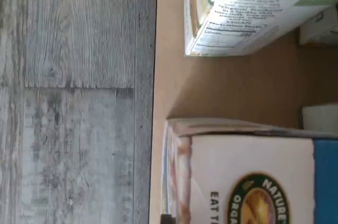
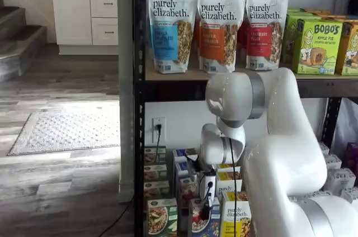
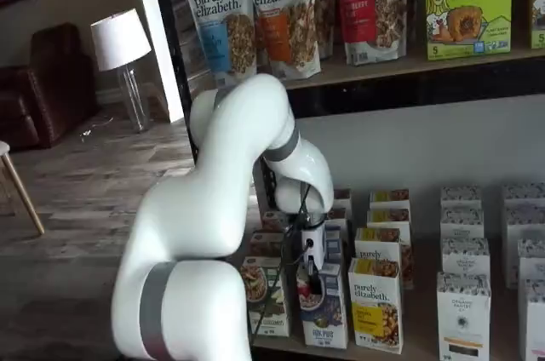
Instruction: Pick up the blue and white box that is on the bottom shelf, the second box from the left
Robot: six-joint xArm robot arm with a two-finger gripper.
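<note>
The blue and white box [image 2: 205, 224] [image 3: 326, 317] stands upright at the front of the bottom shelf [image 3: 419, 342], between a green-and-white carton [image 2: 161, 218] and a yellow-and-white carton [image 2: 235, 221]. My gripper [image 2: 206, 210] [image 3: 310, 281] hangs straight down onto its top edge in both shelf views. The black fingers are side-on, so no gap or grip shows. In the wrist view a white carton with a blue part [image 1: 253, 176] lies close, and the green-and-white carton [image 1: 248, 12] lies across a strip of bare shelf board [image 1: 227, 86].
More small cartons stand in rows behind and to the right [image 3: 464, 293]. The tier above carries tall granola bags [image 2: 218, 24] and green boxes [image 2: 316, 44]. A black rack post [image 2: 139, 136] borders the shelf. The white arm [image 2: 279, 153] fills the space in front.
</note>
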